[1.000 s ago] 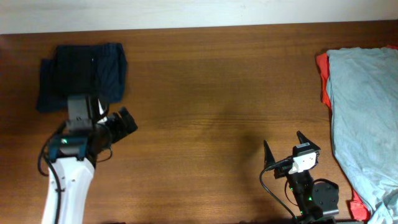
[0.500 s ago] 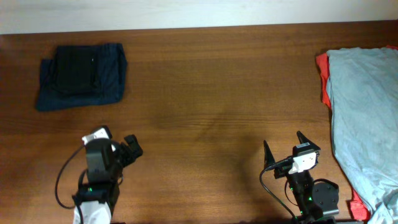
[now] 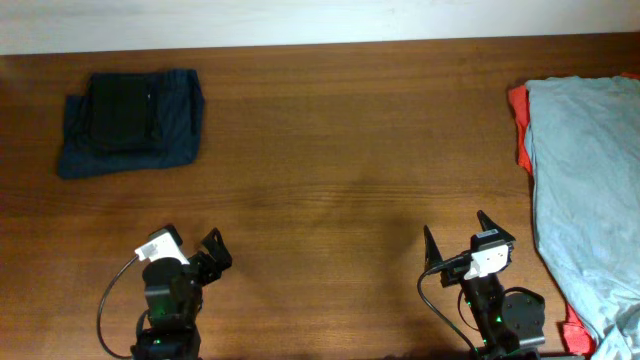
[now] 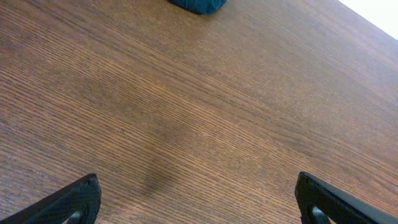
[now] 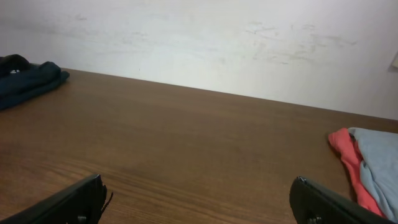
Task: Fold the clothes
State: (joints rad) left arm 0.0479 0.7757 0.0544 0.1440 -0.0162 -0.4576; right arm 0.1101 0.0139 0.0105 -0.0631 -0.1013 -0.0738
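The dark clothes (image 3: 130,122) lie folded, the grey-blue garment (image 3: 585,180) over the red garment (image 3: 519,140) awaits folding, and the left claw (image 4: 199,200) and right claw (image 3: 455,228) stand open, empty

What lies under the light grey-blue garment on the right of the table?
A red garment peeks out at the left and lower edges of the grey-blue garment; the rest is covered.

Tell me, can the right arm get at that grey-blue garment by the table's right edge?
Probably yes. The right end effector is open and empty, the grey-blue garment lies close beside it, and only bare table shows between them.
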